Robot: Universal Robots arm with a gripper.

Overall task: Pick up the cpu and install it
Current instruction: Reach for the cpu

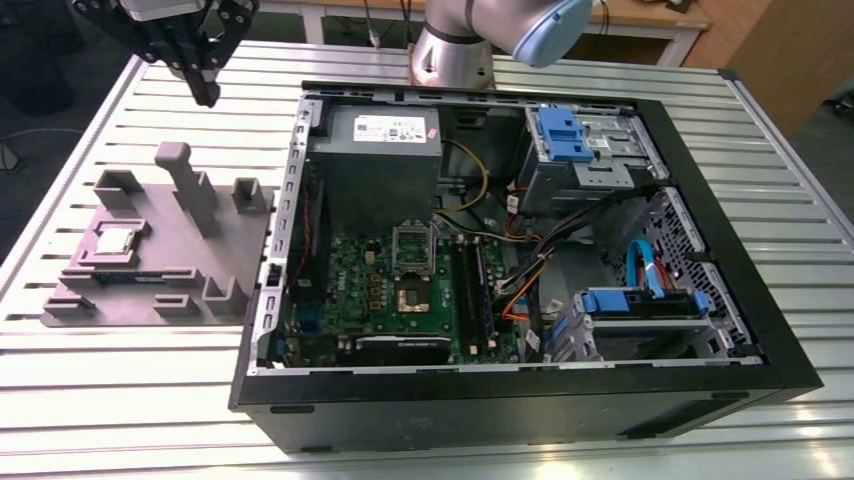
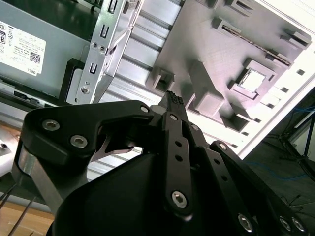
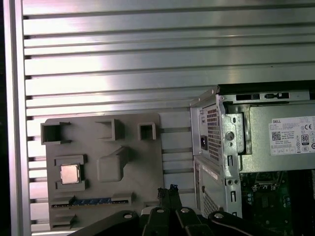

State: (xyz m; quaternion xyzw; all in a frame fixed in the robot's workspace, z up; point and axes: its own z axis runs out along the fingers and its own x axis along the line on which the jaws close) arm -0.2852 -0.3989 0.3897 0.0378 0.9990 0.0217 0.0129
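While the gripper (image 1: 204, 93) hangs above the table slats (image 1: 160, 400) past the grey fixture (image 1: 214, 270), fingers pinched together on nothing, the cpu (image 1: 115, 240) lies in the fixture's square recess, well apart. Gripper's upper body cut off by the exterior view's top edge.

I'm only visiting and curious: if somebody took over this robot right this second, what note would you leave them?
Gripper: shut, holding nothing, hovering over the slatted table, apart from the grey holder tray.
Cpu: lying in its recess on that tray.
Green motherboard: inside the open computer case, to the exterior view's right of the tray.
Done: nothing that shows.
Left: the whole job, both pick-up and install.
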